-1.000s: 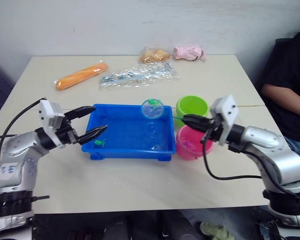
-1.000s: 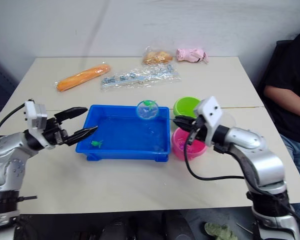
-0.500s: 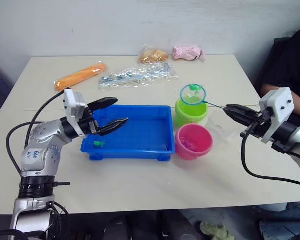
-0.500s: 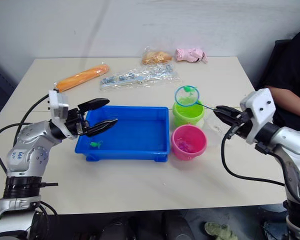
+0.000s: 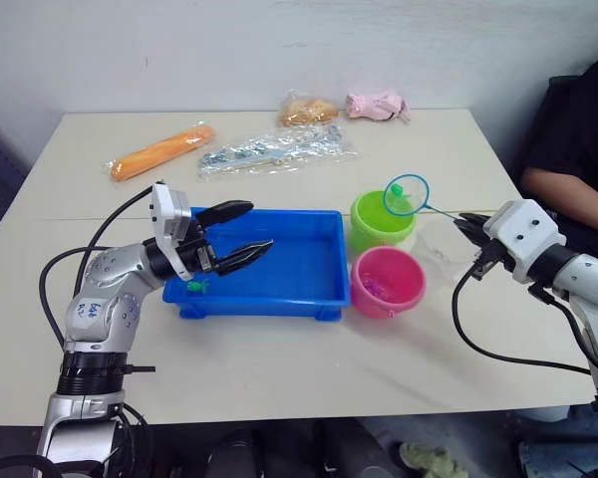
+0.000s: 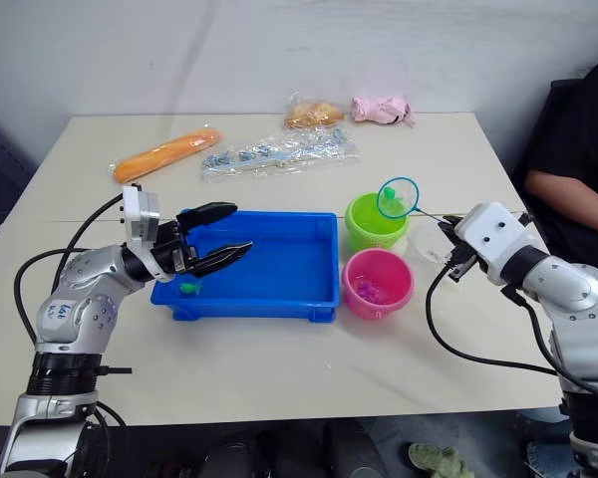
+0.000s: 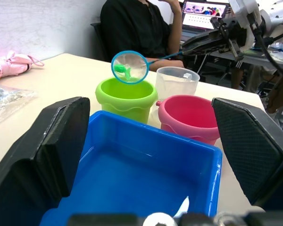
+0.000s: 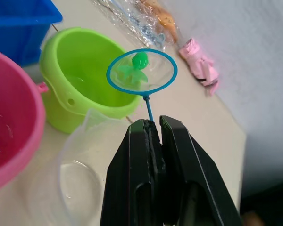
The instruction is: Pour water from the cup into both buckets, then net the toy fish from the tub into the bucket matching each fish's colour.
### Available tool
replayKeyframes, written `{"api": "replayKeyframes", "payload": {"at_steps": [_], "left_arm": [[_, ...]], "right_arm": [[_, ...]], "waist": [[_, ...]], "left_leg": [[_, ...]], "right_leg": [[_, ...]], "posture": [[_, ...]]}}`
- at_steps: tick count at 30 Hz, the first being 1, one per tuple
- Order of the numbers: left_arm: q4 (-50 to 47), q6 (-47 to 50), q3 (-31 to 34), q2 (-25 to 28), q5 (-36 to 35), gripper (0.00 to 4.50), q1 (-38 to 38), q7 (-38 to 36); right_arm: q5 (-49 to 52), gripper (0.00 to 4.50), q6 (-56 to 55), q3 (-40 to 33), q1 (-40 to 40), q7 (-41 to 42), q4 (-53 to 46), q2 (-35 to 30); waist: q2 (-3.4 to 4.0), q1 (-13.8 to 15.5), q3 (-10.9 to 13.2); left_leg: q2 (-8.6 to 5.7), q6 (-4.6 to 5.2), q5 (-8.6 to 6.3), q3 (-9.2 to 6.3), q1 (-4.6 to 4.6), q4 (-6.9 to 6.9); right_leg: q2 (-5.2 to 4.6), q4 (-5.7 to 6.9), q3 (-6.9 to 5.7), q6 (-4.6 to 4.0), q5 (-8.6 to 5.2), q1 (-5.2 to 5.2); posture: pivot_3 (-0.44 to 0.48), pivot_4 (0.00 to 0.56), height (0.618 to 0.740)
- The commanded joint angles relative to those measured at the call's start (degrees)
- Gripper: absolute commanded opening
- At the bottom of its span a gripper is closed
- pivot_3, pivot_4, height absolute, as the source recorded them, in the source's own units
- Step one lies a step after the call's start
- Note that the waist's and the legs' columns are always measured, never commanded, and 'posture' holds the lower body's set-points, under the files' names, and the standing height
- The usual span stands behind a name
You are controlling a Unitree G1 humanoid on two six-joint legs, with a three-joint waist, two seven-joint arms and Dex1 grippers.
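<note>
A: Green fish [image 8: 134,70] sits in net [image 8: 141,72], right gripper [image 8: 153,126] clamped on its handle, above green bucket [image 5: 382,221] rim.
B: Left gripper [image 5: 241,230] spread over tub [image 5: 324,289]. Risk: tipping off-centre drops fish beside bucket.

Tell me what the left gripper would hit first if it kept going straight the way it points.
The left gripper, jaws open, hangs over the blue tub, aimed across it toward the buckets. Straight on, it would probably pass above the buckets and reach the net or right gripper first; depth leaves that unclear.
</note>
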Motion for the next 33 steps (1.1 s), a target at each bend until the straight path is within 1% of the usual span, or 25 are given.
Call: {"api": "replayKeyframes", "payload": {"at_steps": [1, 8, 12, 14, 18, 24, 28, 33], "left_arm": [[-2.48, -0.76, 0.39, -0.15, 0.02, 4.44, -0.06, 0.13], [-2.12, -1.54, 0.50, -0.43, 0.16, 4.44, 0.01, 0.06], [-1.68, -2.29, 0.50, -0.51, 0.33, 4.44, 0.00, -0.11], [-1.47, -2.66, 0.51, -0.61, 0.39, 4.44, -0.07, -0.14], [-1.02, -3.38, 0.48, -0.79, 0.60, 4.44, -0.20, -0.26], [-0.06, -4.41, 0.60, -1.07, 0.80, 4.44, -0.54, -0.43], [0.46, -4.81, 0.56, -1.25, 0.81, 4.44, -0.93, -0.46], [0.08, -4.90, 0.75, -1.18, 0.63, 4.44, -0.35, -0.52]], "right_arm": [[-5.53, 0.00, -7.86, 0.00, -1.67, -3.30, 1.80, -1.68], [-14.13, 0.00, -23.00, 2.45, -1.66, -6.75, 6.72, -4.37], [-18.17, 0.00, -29.33, 3.28, -1.94, -9.08, 8.97, -5.82], [-22.53, 0.00, -33.25, 3.47, -2.11, -12.17, 9.77, -7.14], [-27.90, 0.00, -38.76, 4.23, -2.32, -16.53, 12.62, -8.81], [-39.19, 0.00, -49.35, 4.92, -2.27, -29.23, 17.02, -10.97], [-41.87, 0.00, -50.57, 5.95, -3.14, -32.82, 19.49, -11.16], [-43.47, 0.00, -50.45, 6.42, -4.04, -36.18, 19.04, -10.83]], "waist": [[0.00, -0.08, 0.00], [0.01, -0.07, 0.00], [0.01, -0.10, 0.00], [0.02, -0.13, 0.01], [0.03, -0.15, 0.01], [0.03, -0.19, 0.01], [0.03, -0.20, 0.01], [0.05, -0.28, 0.01]], "left_leg": [[0.00, 0.00, 0.00, 0.00, 0.01, 0.00], [0.00, -0.02, 0.01, 0.02, 0.03, 0.03], [0.00, -0.02, 0.01, 0.02, 0.03, 0.04], [0.00, -0.02, 0.01, 0.02, 0.04, 0.05], [0.01, -0.02, 0.01, 0.02, 0.06, 0.06], [0.01, -0.03, 0.02, 0.05, 0.08, 0.09], [0.01, -0.04, 0.03, 0.06, 0.11, 0.11], [0.01, -0.06, 0.04, 0.08, 0.13, 0.13]], "right_leg": [[0.00, 0.01, 0.00, 0.00, 0.00, 0.00], [0.00, 0.06, 0.02, 0.00, 0.00, 0.00], [0.00, 0.07, 0.02, 0.00, 0.00, 0.01], [0.00, 0.09, 0.02, 0.00, 0.00, 0.01], [0.00, 0.10, 0.02, 0.00, 0.00, 0.02], [0.01, 0.15, 0.05, 0.00, 0.00, 0.02], [0.01, 0.18, 0.06, 0.00, 0.00, 0.02], [0.01, 0.24, 0.08, -0.01, 0.00, 0.01]], "posture": [[0.000, 0.150, 0.740], [0.000, 0.150, 0.740], [0.000, 0.150, 0.740], [0.000, 0.150, 0.740], [0.000, 0.150, 0.740], [0.000, 0.150, 0.740], [0.000, 0.150, 0.740], [0.000, 0.150, 0.740]]}}
